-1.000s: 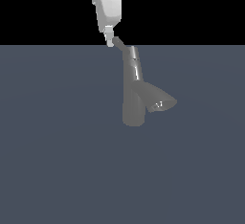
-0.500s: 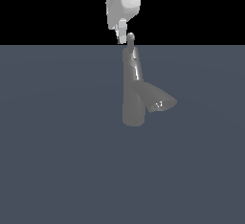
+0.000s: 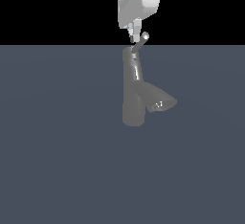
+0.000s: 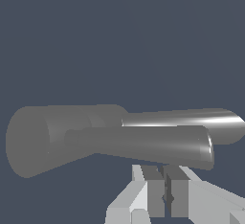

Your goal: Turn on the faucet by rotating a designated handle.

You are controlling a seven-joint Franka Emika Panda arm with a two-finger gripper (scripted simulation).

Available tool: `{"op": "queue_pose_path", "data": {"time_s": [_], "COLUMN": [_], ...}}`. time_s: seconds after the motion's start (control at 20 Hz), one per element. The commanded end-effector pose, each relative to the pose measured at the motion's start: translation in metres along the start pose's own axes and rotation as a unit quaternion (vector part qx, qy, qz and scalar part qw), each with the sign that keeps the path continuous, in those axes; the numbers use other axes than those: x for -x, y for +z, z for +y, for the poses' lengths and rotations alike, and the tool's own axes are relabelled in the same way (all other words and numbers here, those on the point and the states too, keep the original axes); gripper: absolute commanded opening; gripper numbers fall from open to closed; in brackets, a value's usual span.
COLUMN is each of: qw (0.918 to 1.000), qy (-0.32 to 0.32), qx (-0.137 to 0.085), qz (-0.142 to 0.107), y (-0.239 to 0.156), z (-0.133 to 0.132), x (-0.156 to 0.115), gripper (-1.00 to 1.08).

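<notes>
The grey metallic faucet (image 3: 132, 96) stands upright on the dark floor, its flared conical spout (image 3: 160, 102) branching toward the exterior view's right. The handle (image 3: 140, 43), a thin short rod, sticks up and to the right from the top cap. My gripper (image 3: 133, 38) hangs from above with its fingers together, empty. Its tips are right against the handle's left side, just above the cap. In the wrist view my gripper (image 4: 166, 196) sits just beside the long grey handle (image 4: 143, 145), with the faucet body (image 4: 191, 122) and spout (image 4: 28, 141) behind it.
A flat dark grey floor (image 3: 57, 161) spreads around the faucet. The white hand of the arm (image 3: 138, 0) hangs above the faucet top against a black background.
My gripper has moved toward the exterior view's right across the faucet top. The handle has swung with it, from pointing up-left to pointing up-right.
</notes>
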State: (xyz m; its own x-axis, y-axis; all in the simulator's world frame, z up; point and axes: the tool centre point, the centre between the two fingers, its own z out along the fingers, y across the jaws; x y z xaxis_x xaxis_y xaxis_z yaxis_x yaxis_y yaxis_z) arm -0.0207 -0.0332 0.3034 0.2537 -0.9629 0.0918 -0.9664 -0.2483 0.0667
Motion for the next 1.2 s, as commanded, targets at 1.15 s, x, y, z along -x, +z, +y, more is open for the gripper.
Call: {"op": "queue_pose_path", "data": {"time_s": [1.15], "qw": [1.0], "qy": [0.008], "qx": [0.002], "qz": [0.0], "y": [0.024], "z": [-0.033], "x": [-0.089], "gripper": [-1.0]}}
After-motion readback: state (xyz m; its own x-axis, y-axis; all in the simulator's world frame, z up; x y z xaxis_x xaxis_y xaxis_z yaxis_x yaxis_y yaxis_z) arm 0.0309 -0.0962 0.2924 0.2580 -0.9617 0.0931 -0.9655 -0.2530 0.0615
